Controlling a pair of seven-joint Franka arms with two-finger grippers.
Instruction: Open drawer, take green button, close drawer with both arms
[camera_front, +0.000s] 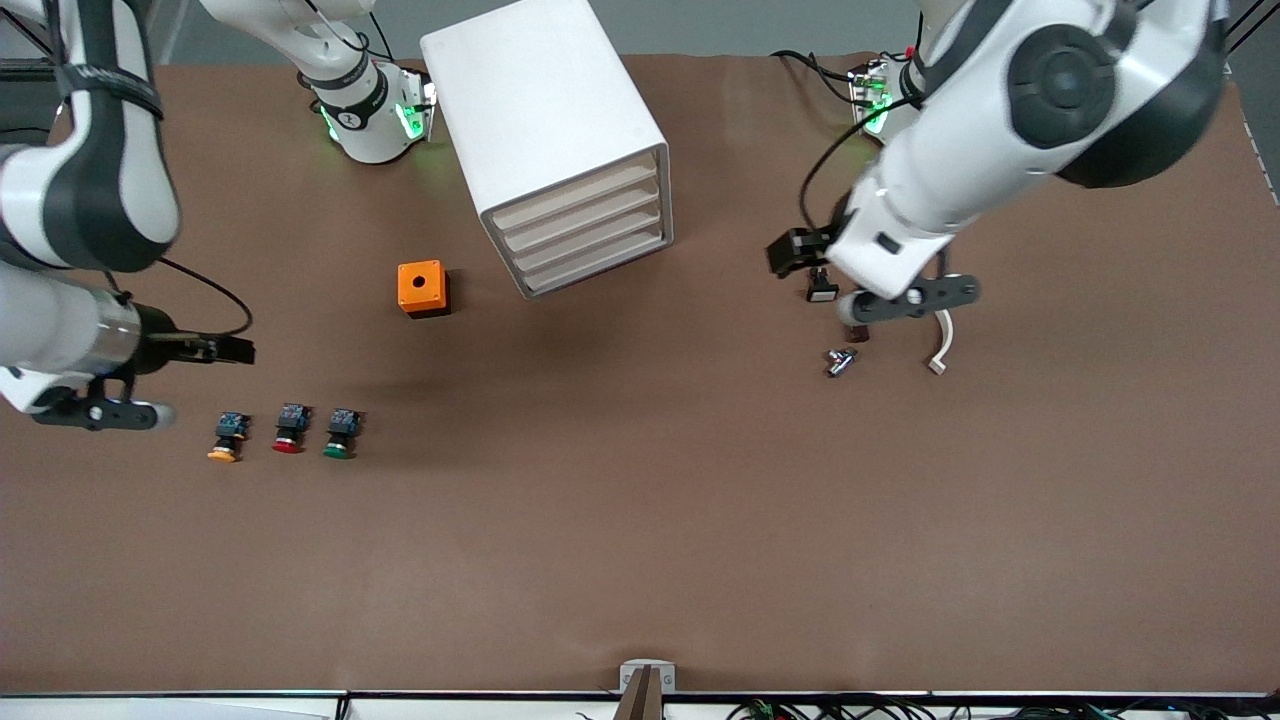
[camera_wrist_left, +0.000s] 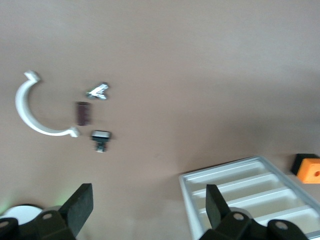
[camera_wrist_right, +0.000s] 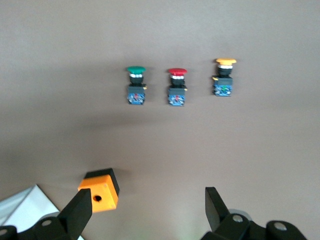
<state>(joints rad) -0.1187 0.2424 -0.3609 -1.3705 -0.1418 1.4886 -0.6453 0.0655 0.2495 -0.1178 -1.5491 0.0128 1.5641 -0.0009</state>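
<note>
While both arms hang in the air with nothing held, the cabinet (camera_front: 560, 130) sits by the table's (camera_front: 640, 560) edge where the arm bases stand, its top drawer (camera_front: 577, 197) shut flush. The green button (camera_front: 340, 434) stands in a row with a red button (camera_front: 290, 429) and a yellow button (camera_front: 228, 437) toward the right arm's end, open tabletop all round. Over that end, the right gripper (camera_wrist_right: 145, 212) has its fingers spread. The left gripper (camera_wrist_left: 150, 207), likewise spread, hovers above small parts (camera_front: 840, 361). An orange box (camera_front: 423, 288) sits beside the cabinet.
</note>
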